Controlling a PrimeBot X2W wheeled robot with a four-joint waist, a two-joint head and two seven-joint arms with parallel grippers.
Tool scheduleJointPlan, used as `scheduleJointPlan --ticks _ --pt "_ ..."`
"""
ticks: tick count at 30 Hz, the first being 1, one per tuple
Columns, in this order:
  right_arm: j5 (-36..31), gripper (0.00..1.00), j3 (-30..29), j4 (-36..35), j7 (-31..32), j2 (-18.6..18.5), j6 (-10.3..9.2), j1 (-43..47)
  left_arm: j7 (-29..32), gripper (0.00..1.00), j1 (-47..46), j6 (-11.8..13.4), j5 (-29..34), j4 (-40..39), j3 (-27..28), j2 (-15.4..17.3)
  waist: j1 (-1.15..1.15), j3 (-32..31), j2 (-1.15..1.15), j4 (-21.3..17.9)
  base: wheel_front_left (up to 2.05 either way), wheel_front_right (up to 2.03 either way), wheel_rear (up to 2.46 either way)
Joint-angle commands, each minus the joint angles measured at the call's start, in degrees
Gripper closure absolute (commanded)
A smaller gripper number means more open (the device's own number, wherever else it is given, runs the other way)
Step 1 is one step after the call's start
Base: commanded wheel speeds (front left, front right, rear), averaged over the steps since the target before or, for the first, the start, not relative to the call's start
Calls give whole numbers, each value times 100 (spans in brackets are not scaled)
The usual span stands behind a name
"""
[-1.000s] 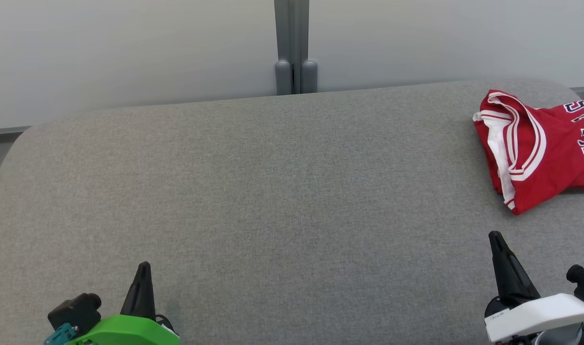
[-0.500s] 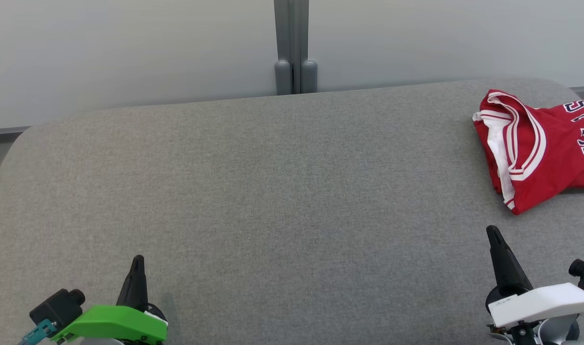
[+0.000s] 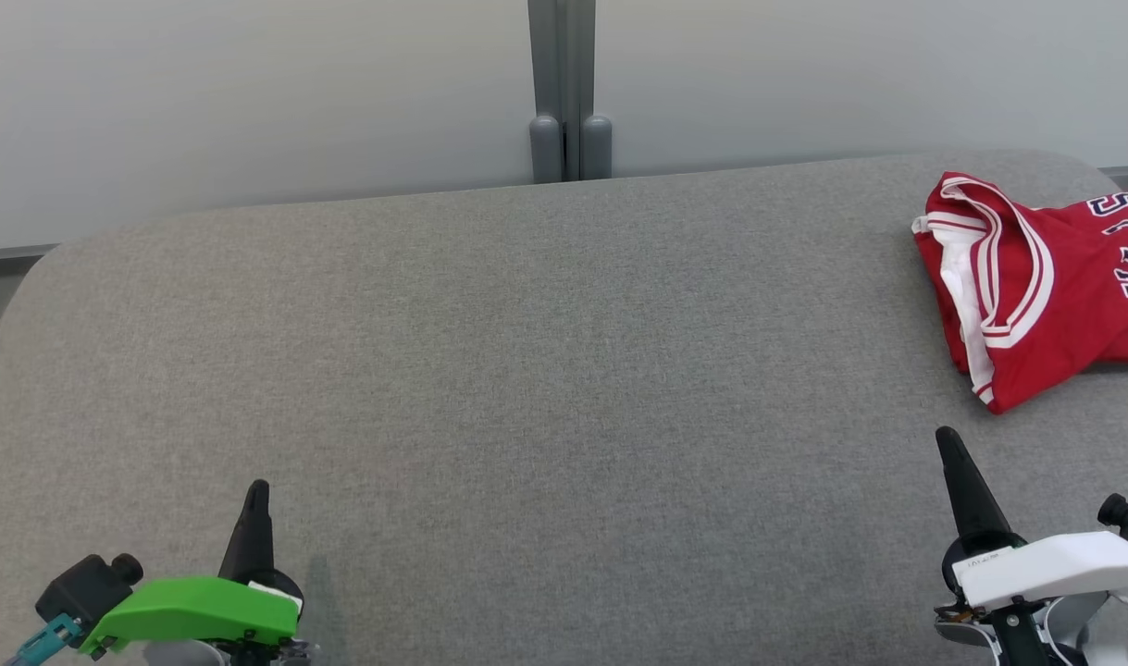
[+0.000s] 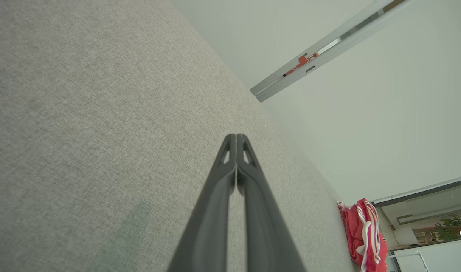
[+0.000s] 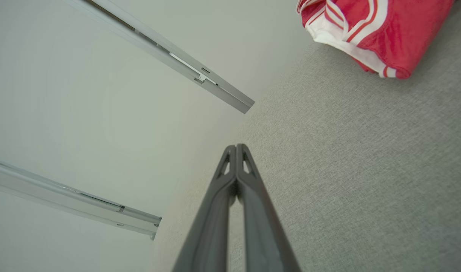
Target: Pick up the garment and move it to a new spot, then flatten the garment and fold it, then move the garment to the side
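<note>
Garment [image 3: 1035, 287] we judged light, limp, slippery, best pinched at its striped trim; left tool [image 3: 256, 486] and right tool [image 3: 943, 435] were closed, empty.

Office-like room, partition panels [image 3: 249, 92], felt-covered table [image 3: 526, 370]

garment [image 3: 1035, 287]: red, white-and-red striped trim, dark white-edged lettering, beyond right gripper [image 3: 945, 435] | right gripper: black fingers, white housing | left gripper [image 3: 257, 488]: black fingers, green housing | table [image 3: 545, 370]: flecked grey | wall [image 3: 249, 92]: pale grey
</note>
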Motion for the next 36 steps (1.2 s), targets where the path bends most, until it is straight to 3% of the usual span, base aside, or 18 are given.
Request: scheduleJointPlan --ticks 1,36 --pt "155 100 -19 -8 16 -19 4 -158 32 100 -184 -50 -153 -34 74 8 0 0 0 0 0 0 0" --pt "2079 100 -117 652 255 50 4 -649 552 100 -404 -462 -1820 89 698 -274 0 -4 0 -11 0 0 0"
